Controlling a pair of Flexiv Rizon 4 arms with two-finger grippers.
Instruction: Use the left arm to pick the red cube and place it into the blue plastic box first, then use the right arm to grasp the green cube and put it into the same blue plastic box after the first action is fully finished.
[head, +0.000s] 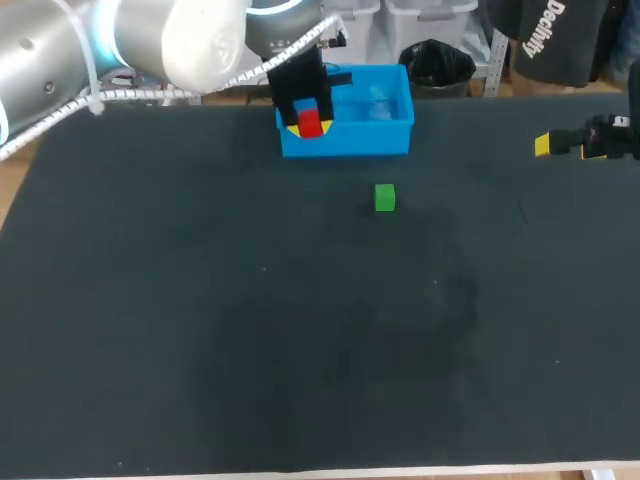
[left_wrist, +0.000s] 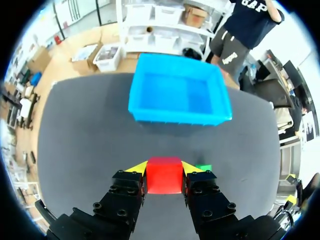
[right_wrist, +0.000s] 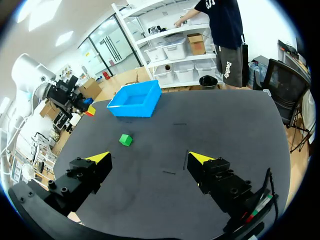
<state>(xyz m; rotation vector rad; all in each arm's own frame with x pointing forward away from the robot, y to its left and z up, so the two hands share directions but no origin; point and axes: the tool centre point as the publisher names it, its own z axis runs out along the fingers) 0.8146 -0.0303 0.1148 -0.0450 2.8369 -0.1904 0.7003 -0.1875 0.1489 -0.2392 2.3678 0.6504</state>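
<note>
Left tool (left_wrist: 164, 167): clamped on red cube (left_wrist: 163, 176).
Red cube: at front left corner of blue box (head: 350, 142).
Green cube (head: 385, 197): on desk (head: 200, 320), near box.
Right tool (right_wrist: 150, 159): wide open, empty.

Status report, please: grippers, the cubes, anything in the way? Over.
Left gripper shut on red cube, held up near blue box. Right gripper open, empty, off to the right. Green cube on table before the box. Nothing seen in the way.

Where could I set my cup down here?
Bare: the table's near half, this side of the green cube, and the stretch left of the blue plastic box. Crowded: at the box, where the left fingers hold the red cube.
</note>
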